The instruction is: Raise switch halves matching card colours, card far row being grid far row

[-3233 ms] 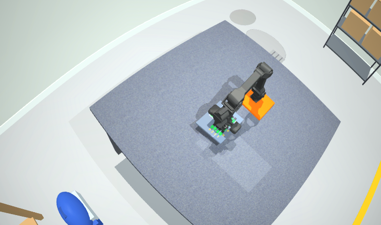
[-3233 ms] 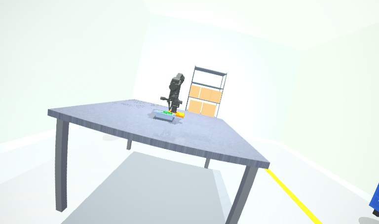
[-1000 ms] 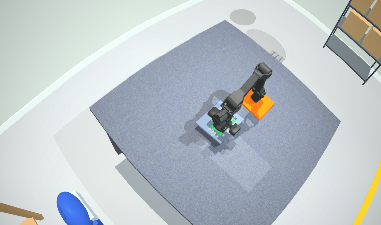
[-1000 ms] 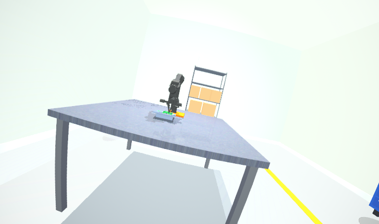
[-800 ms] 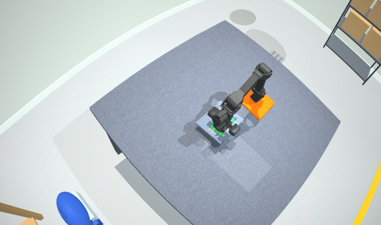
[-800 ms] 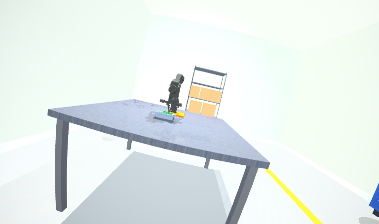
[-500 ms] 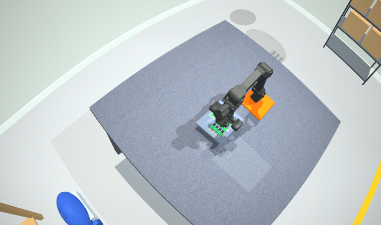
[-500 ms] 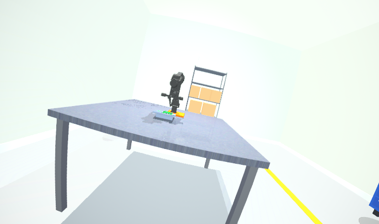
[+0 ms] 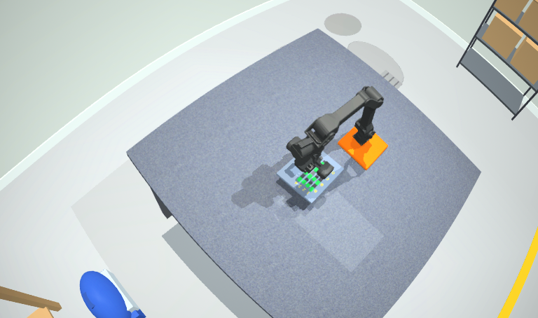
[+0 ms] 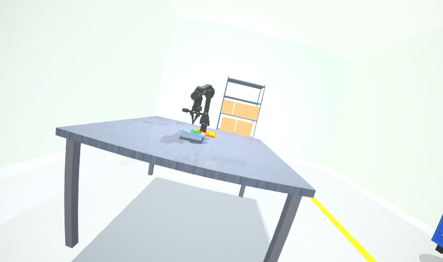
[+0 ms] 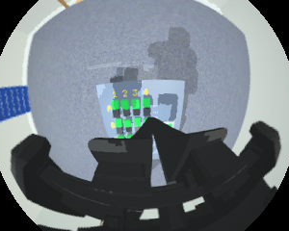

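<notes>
The light blue switch panel (image 9: 282, 173) (image 10: 192, 136) (image 11: 104, 99) lies on the table. In the wrist view, row A's four switches (image 11: 136, 104) show green far halves and dark near halves; which halves are raised is unclear. Row B (image 11: 118, 123) is partly visible, and the fingers cover most of the nearer rows. A small green bit of the card (image 11: 170, 125) shows right of the fingertips; the rest is hidden. My gripper (image 10: 192, 123) (image 11: 150, 119) is shut and empty, held above the panel. The top view shows green and dark switches beside the wrist.
The arm stands on an orange base plate (image 9: 375, 151) (image 10: 210, 134) close behind the panel. The blue-grey table (image 9: 222, 120) (image 10: 130, 138) extends around both. Shelving with boxes (image 9: 501, 35) (image 10: 246, 110) stands beyond the table. The arm's shadow falls beside and across the panel.
</notes>
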You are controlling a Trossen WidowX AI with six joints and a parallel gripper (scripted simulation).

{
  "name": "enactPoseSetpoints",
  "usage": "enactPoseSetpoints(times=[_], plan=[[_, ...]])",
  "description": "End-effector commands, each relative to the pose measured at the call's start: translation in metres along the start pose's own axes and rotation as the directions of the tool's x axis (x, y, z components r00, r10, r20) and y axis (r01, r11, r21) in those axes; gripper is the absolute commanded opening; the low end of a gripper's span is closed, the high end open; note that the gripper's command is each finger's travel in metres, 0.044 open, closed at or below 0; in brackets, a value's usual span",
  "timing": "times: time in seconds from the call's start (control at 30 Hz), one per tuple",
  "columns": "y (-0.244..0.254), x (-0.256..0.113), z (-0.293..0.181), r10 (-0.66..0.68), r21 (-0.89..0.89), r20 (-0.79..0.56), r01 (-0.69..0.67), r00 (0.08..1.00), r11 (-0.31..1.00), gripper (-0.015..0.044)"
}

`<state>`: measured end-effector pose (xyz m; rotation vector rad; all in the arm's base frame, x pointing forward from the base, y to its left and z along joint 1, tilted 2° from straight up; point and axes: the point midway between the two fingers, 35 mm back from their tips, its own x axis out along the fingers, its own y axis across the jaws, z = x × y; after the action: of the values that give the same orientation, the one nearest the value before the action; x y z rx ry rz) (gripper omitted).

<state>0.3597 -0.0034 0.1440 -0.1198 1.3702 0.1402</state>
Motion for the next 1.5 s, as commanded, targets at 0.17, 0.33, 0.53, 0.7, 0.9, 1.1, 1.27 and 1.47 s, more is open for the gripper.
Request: enactPoseSetpoints(times=[0.17, 0.33, 0.53, 0.7, 0.9, 1.1, 1.27, 1.47], plan=[[0.002, 0.025, -0.005, 0.010, -0.007, -0.010, -0.010, 1.000, 1.000, 0.0000], [0.002, 0.029, -0.006, 0.010, -0.007, -0.010, -0.010, 1.000, 1.000, 0.0000], [0.002, 0.038, -0.006, 0.010, -0.007, -0.010, -0.010, 1.000, 1.000, 0.0000], [0.002, 0.041, -0.006, 0.010, -0.007, -0.010, -0.010, 1.000, 1.000, 0.0000], [0.002, 0.041, -0.006, 0.010, -0.007, -0.010, -0.010, 1.000, 1.000, 0.0000], [0.002, 0.041, -0.006, 0.010, -0.007, -0.010, -0.010, 1.000, 1.000, 0.0000], [0.002, 0.041, -0.006, 0.010, -0.007, -0.010, -0.010, 1.000, 1.000, 0.0000], [0.002, 0.041, -0.006, 0.010, -0.007, -0.010, -0.010, 1.000, 1.000, 0.0000]])
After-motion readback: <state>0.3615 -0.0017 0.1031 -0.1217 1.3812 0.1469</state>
